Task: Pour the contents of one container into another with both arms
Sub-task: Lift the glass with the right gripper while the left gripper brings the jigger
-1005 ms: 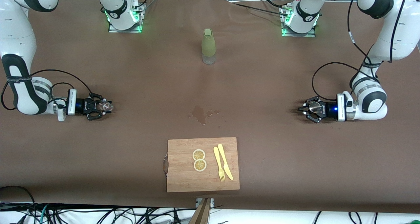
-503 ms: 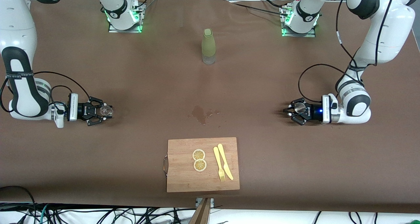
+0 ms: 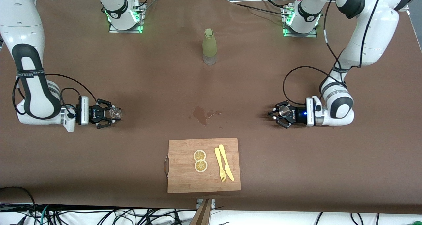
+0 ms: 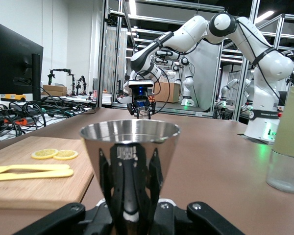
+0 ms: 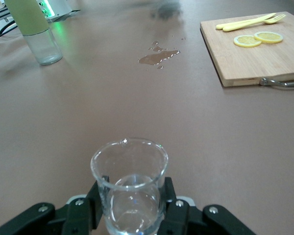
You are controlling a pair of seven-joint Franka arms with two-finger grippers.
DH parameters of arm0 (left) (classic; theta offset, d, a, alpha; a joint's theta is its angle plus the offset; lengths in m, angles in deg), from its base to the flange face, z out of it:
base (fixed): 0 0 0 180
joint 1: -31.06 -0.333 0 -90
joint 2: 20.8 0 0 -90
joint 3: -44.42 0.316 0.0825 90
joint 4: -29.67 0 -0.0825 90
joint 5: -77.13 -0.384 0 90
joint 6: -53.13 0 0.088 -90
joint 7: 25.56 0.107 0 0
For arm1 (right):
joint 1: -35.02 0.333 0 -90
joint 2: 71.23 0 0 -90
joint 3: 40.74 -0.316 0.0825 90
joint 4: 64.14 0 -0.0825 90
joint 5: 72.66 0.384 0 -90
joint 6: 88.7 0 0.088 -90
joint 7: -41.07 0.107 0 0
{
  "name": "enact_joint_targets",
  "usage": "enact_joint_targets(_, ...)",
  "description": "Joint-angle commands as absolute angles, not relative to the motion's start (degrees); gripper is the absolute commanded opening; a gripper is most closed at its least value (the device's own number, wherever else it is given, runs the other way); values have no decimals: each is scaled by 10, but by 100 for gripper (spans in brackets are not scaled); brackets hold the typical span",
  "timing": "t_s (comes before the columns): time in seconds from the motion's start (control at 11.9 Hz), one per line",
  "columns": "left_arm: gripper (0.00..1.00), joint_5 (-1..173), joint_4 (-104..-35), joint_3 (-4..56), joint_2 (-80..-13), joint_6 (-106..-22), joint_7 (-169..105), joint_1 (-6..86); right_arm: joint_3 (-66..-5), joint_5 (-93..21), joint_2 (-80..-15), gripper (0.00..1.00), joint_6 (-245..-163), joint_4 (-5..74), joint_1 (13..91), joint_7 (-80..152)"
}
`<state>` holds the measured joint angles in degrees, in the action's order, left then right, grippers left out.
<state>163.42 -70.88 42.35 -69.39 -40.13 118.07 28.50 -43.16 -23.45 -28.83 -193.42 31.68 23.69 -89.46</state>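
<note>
Even, bright overhead light; sharp front view.
Soft shadows lie under both grippers on the brown table (image 3: 250,86). Green base lights (image 3: 138,19) glow. The steel cup (image 4: 130,147) shows glare; the far background of the right wrist view blurs.

Both arms (image 3: 33,86) low over table, fingers (image 4: 154,171) clamped.

No legible txt anywhere.

Counter (image 3: 263,172) covered in brown sheeting. Dark cables (image 3: 99,215) lie tangled on the white floor along its edge nearest the front camera. Metal framing (image 4: 112,54) rises around the workspace under ceiling strip lights (image 4: 133,7). A dark monitor (image 4: 14,63) stands beside the counter.
</note>
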Motion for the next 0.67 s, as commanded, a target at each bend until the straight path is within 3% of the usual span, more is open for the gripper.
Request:
enact_joint_targets(0.0, 0, 1680, -717, 435, -689, -432, 1195, 329, -436, -239, -309, 35, -1953, 326, 259, -860)
enact_joint_targets(0.59, 0, 1802, -715, 436, -689, -507, 1193, 441, -438, -241, -347, 35, -2011, 326, 348, -728)
